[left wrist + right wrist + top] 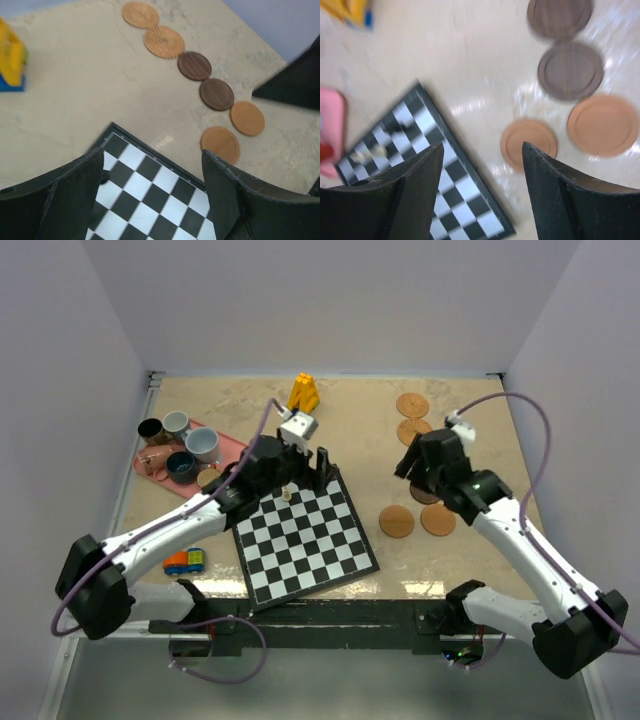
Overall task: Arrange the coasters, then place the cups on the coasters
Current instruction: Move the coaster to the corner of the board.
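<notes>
Hovering with jaws spread, empty, right gripper (pixel 482 150) near coasters (pixel 528 142); left gripper (pixel 154 154) likewise.

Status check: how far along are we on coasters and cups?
Done, it seems: six coasters lie in a curved row right of the chessboard. In hand: nothing; the left fingers and right fingers are open and empty. Left: the cups in view sit on the tray, none on a coaster.
</notes>
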Robot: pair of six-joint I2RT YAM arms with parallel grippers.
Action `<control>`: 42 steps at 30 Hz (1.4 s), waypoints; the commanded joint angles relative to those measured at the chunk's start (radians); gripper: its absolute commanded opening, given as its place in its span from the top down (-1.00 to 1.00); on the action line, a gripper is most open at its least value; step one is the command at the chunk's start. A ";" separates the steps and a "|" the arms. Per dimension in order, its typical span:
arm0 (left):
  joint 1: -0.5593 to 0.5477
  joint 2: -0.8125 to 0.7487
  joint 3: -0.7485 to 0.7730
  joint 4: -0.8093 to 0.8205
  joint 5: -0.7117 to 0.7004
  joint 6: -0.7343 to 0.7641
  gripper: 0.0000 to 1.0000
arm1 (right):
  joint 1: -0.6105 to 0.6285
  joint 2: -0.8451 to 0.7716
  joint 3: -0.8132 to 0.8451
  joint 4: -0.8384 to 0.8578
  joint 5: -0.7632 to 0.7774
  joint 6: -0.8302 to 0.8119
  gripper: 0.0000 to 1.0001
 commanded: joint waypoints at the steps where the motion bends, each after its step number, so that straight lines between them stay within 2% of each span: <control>1: -0.107 0.138 0.034 0.036 -0.015 -0.136 -0.58 | -0.163 -0.026 0.147 0.040 -0.039 -0.202 -0.36; 5: -0.213 0.310 0.042 0.127 -0.052 -0.168 -0.49 | -0.267 -0.021 0.226 0.080 -0.107 -0.286 -0.36; 8: -0.264 0.446 0.121 0.142 -0.052 -0.165 -0.41 | -0.302 -0.037 0.270 0.106 -0.122 -0.309 -0.34; 15: -0.292 0.704 0.305 0.153 -0.041 -0.090 -0.19 | -0.307 -0.112 0.284 0.163 -0.214 -0.325 -0.28; 21: -0.292 0.867 0.440 0.113 -0.043 -0.042 -0.13 | -0.307 -0.158 0.327 0.124 -0.234 -0.351 -0.26; 24: -0.295 0.910 0.445 0.099 -0.032 -0.038 -0.01 | -0.307 -0.176 0.364 0.100 -0.223 -0.363 -0.26; 31: -0.333 0.895 0.361 0.122 -0.049 -0.022 0.28 | -0.307 -0.193 0.405 0.089 -0.216 -0.365 -0.27; 34: -0.356 0.890 0.327 0.129 -0.061 -0.021 0.59 | -0.307 -0.192 0.405 0.087 -0.208 -0.366 -0.27; 38: -0.396 0.881 0.281 0.149 -0.087 -0.031 0.70 | -0.307 -0.190 0.396 0.092 -0.200 -0.366 -0.27; 42: -0.437 0.870 0.257 0.153 -0.118 -0.047 0.71 | -0.307 -0.187 0.390 0.095 -0.200 -0.365 -0.27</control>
